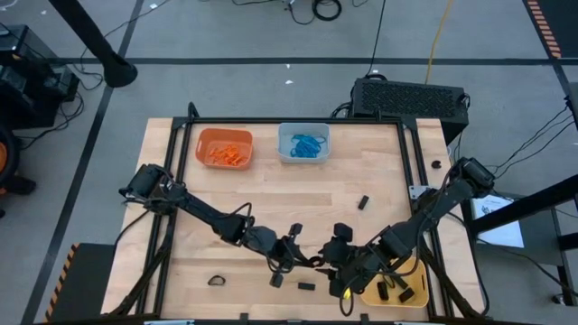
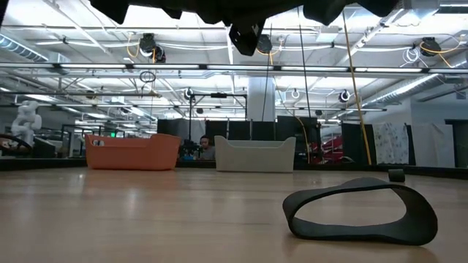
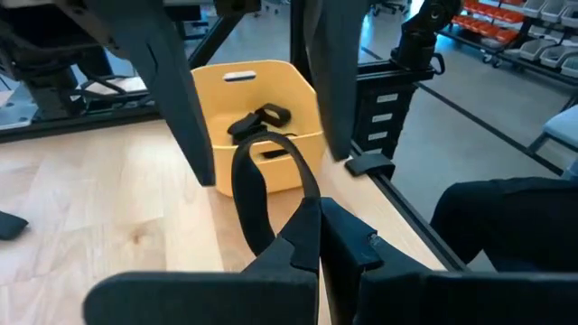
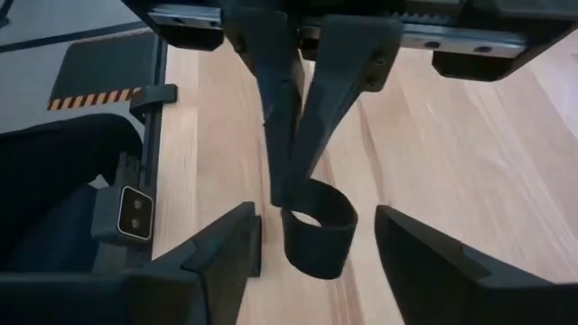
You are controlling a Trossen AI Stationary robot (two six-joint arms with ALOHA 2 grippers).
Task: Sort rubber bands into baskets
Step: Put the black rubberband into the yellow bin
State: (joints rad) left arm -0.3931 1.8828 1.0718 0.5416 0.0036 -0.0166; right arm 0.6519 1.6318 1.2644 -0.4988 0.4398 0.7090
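Note:
My left gripper (image 3: 316,226) is shut on a black rubber band (image 3: 257,185) above the table's near middle (image 1: 302,255). My right gripper (image 4: 316,221) faces it, open. Its two fingers (image 3: 185,117) stand on either side of the band's loop (image 4: 316,236) without touching it. Just behind stands the yellow basket (image 3: 262,99) at the near right, with black bands in it. At the far side, the orange basket (image 1: 224,147) holds orange bands and the pale blue-grey basket (image 1: 303,143) holds blue ones. My left gripper pinches one end of the band's loop (image 4: 296,191) between its two fingertips. The fingers come nearly level from the table's left. The rest of the loop sticks out beyond the fingertips, open and rounded, lifted clear of the table.
Loose black bands lie on the wood near the front edge (image 1: 217,281), (image 1: 277,281), (image 1: 307,286), and further right (image 1: 363,202); one fills the low view's foreground (image 2: 362,212). A black frame (image 1: 411,181) borders the table. Bare wood lies in the middle.

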